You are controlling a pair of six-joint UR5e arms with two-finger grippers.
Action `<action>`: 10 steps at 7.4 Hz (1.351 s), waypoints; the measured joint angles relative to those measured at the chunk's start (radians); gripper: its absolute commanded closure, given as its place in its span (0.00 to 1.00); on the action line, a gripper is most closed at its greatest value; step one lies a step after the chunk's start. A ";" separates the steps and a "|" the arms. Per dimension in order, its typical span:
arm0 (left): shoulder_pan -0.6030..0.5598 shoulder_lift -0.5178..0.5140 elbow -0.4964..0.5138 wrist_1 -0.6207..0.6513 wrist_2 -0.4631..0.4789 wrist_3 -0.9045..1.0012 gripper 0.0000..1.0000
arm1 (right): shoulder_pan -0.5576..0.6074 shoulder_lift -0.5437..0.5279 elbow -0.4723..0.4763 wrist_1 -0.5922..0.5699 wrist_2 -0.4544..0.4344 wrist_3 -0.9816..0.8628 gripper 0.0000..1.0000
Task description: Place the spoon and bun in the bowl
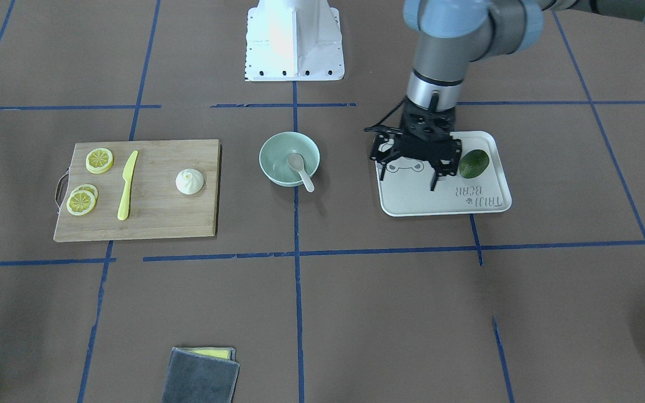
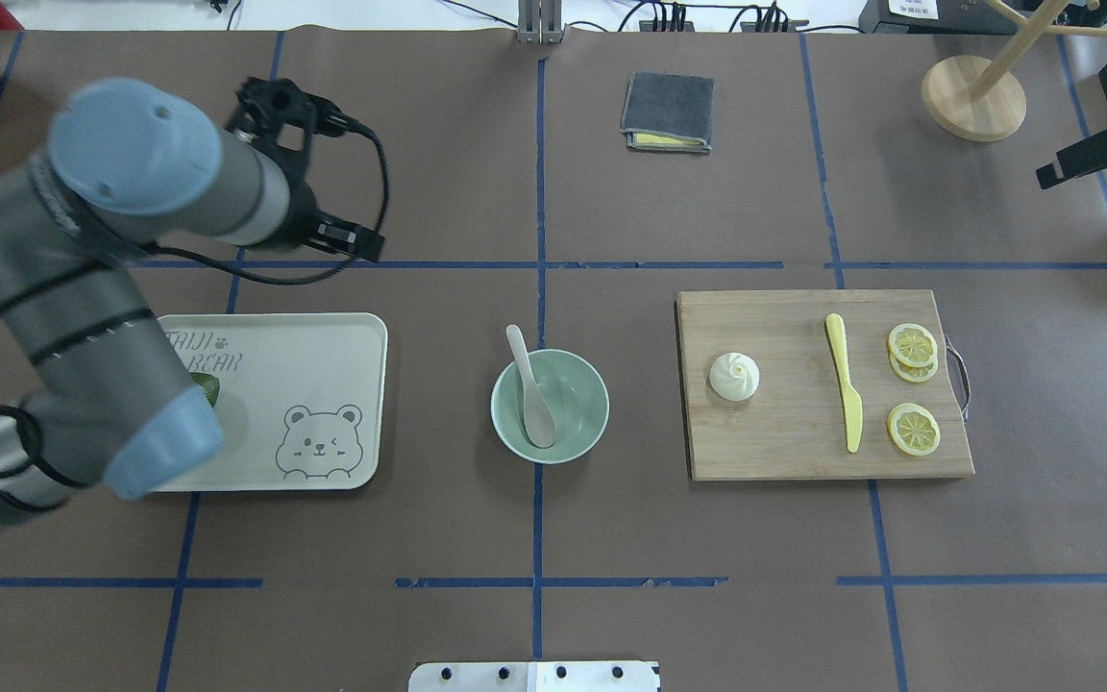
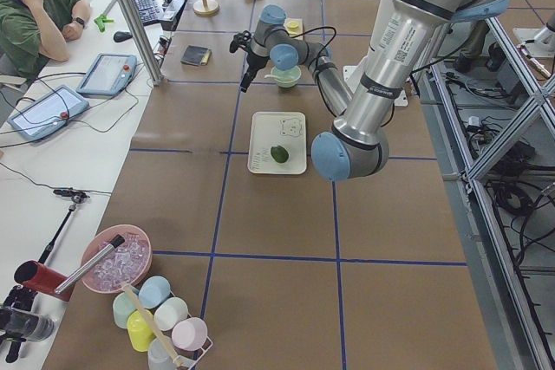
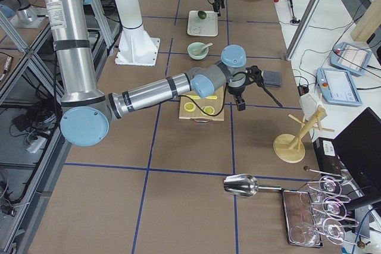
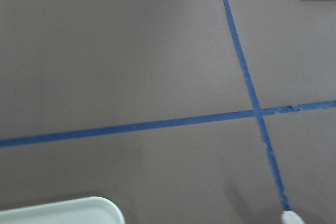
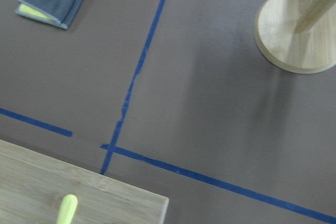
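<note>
1. Spoon, short, off-white, with a thick handle [image 2: 529, 384]: it lies in the bowl, scoop on the bottom and handle leaning over the far rim. I judge this half of the task done.
2. Bowl, round, pale mint-green, with plain sides [image 2: 600, 389]: it stands at mid-table between tray and board, placed where either arm could reach it.
3. Bun, small, white, domed, with a swirled top [image 2: 734, 376]: it sits upright on the board's bowl-side end, apart from everything else and not yet in the bowl.
4. Cutting board, rectangular, bamboo, with a metal handle [image 2: 784, 442]: it carries the bun, a yellow plastic knife [image 2: 844, 380] and yellow lemon slices [image 2: 913, 428]. The last two are distractors only.
5. Tray, white, rectangular, with a bear print [image 2: 323, 356]: it holds a dark green oval fruit [image 1: 473, 163] and has no part in the task.
6. Left gripper [image 1: 409, 174]: it hangs over bare table beyond the tray's far edge, fingers spread and nothing between them. It is clear of the bowl.
7. Right gripper [image 4: 241, 93]: it hangs high, off the board's far side. Its fingers are spread. The bun lies on its side of the table, so I judge the pick falls to this arm.
8. Cloth, folded, grey over yellow [image 2: 667, 112]: it lies at the far edge, unrelated.
</note>
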 measured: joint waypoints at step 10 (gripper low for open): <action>-0.790 0.531 0.188 0.011 -0.431 0.900 0.00 | -0.606 0.187 0.159 -0.176 -0.509 0.486 0.12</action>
